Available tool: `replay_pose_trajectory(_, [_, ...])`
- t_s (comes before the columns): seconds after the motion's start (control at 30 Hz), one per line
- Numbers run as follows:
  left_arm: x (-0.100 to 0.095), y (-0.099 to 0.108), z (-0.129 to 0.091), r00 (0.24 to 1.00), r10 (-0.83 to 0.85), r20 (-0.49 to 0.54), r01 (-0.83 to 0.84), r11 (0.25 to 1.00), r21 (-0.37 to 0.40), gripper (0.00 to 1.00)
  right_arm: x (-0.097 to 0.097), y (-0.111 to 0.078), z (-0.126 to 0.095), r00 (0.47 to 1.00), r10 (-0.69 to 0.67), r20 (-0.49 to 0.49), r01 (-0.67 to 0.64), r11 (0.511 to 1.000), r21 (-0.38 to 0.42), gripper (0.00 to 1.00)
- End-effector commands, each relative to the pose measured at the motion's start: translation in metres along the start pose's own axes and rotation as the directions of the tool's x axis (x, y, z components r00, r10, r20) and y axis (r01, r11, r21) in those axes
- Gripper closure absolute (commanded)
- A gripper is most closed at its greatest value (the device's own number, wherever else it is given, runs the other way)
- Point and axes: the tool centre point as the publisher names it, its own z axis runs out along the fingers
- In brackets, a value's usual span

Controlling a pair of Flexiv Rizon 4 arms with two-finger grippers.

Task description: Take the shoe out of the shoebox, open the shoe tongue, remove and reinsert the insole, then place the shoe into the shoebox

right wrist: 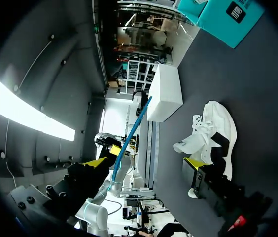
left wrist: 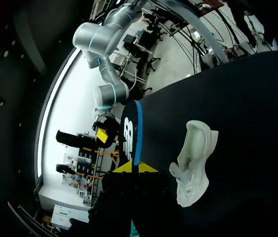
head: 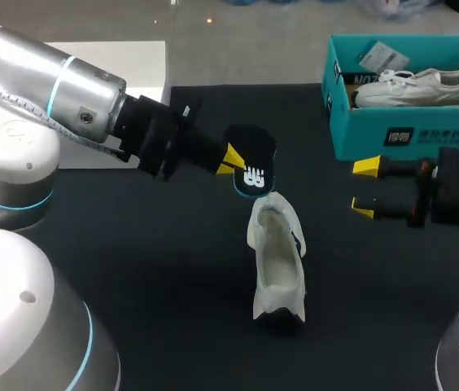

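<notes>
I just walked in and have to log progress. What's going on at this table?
The left end effector is shut on a flat black insole with a blue edge and holds it in the air just above a white sneaker, which sits on the black tabletop. So the insole is out of the shoe. The right end effector is open and empty beside the teal cardboard shoebox, which holds a second white sneaker.
</notes>
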Motion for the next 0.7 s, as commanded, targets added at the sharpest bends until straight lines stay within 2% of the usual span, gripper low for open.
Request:
replay_pose_trajectory(0.03, [-0.009,-0.003,0.003,0.981,0.194,-0.026,-0.196,0.976,-0.092,1.00,0.000,-0.001,0.001,1.000,0.001,0.001,-0.001,1.000,-0.004,0.00])
replay_pose_trajectory(0.43, [-0.009,-0.003,0.003,0.981,0.194,-0.026,-0.196,0.976,-0.092,1.00,0.001,0.001,0.002,1.000,0.002,0.004,-0.002,1.000,0.005,0.00])
replay_pose_trajectory(0.5, [-0.009,-0.007,0.014,0.977,0.211,-0.006,-0.211,0.974,-0.087,1.00,0.002,0.004,0.005,1.000,-0.001,0.005,0.001,1.000,0.011,0.00])
replay_pose_trajectory(0.7, [-0.012,-0.006,0.041,0.935,0.351,-0.049,-0.354,0.928,-0.113,1.00,0.009,0.015,0.020,1.000,0.007,-0.001,-0.007,0.997,0.074,0.00])
